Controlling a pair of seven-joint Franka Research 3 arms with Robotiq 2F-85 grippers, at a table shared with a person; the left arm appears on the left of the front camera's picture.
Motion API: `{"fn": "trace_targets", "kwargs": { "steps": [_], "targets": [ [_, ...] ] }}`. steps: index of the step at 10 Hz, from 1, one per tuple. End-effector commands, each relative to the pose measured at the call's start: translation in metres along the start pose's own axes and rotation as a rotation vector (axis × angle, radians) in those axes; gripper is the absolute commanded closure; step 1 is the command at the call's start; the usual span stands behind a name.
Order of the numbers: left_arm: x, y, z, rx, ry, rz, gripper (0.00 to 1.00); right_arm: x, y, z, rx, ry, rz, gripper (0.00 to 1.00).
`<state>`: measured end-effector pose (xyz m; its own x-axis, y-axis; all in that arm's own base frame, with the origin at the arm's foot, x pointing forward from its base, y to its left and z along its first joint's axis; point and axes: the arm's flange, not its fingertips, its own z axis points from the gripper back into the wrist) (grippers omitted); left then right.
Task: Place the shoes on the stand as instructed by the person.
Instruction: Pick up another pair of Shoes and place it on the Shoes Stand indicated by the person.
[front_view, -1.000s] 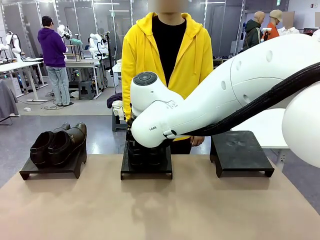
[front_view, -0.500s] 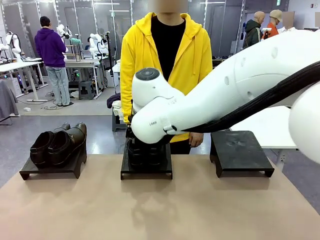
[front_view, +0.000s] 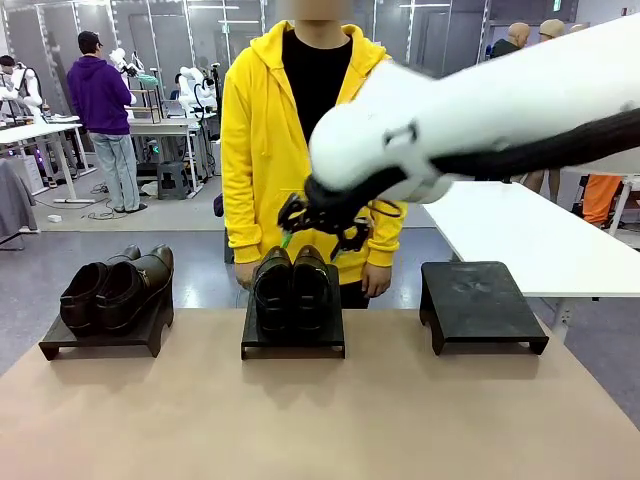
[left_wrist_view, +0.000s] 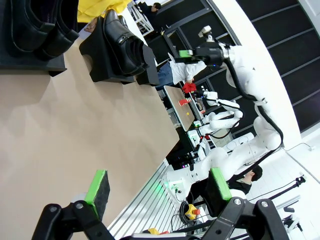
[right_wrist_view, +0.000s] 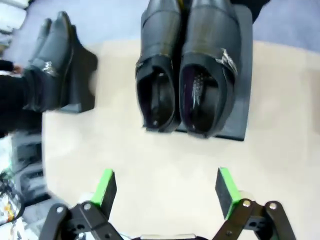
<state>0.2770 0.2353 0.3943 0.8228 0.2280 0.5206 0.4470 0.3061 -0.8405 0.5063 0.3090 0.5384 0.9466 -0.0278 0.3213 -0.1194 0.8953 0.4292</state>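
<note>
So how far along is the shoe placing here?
Done: one pair sits on the left stand, another pair on the middle stand. In hand: nothing; the right gripper hangs open above the middle pair. Left: the right stand holds no shoes.

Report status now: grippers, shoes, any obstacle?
Right gripper open, empty, above middle pair. Left gripper open, empty. Both pairs on stands; right stand free. Nothing in the way.

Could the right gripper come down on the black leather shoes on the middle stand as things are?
Probably yes: the right gripper is open above the black leather shoes, nothing between them.
</note>
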Motion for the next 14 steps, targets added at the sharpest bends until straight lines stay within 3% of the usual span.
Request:
{"fn": "trace_targets", "kwargs": {
  "steps": [1, 3, 4, 8, 11, 14],
  "targets": [
    [-0.003, -0.003, 0.001, -0.01, 0.005, -0.017, 0.0, -0.023, -0.077, 0.047, 0.189, 0.091, -0.04, 0.0],
    [-0.003, -0.003, 0.001, -0.01, 0.005, -0.017, 0.0, -0.028, -0.161, 0.083, 0.403, 0.106, -0.208, 0.0],
    [-0.003, -0.003, 0.001, -0.01, 0.005, -0.017, 0.0, -0.037, -0.21, 0.103, 0.502, 0.068, -0.286, 0.0],
    [-0.003, -0.003, 0.001, -0.01, 0.005, -0.017, 0.0, -0.128, -0.345, 0.168, 0.682, -0.125, -0.571, 0.0],
    [-0.003, -0.003, 0.001, -0.01, 0.005, -0.017, 0.0, -0.206, -0.397, 0.186, 0.711, -0.28, -0.76, 0.0],
    [-0.003, -0.003, 0.001, -0.01, 0.005, -0.017, 0.0, -0.238, -0.394, 0.184, 0.63, -0.368, -0.815, 0.0]
  ]
}}
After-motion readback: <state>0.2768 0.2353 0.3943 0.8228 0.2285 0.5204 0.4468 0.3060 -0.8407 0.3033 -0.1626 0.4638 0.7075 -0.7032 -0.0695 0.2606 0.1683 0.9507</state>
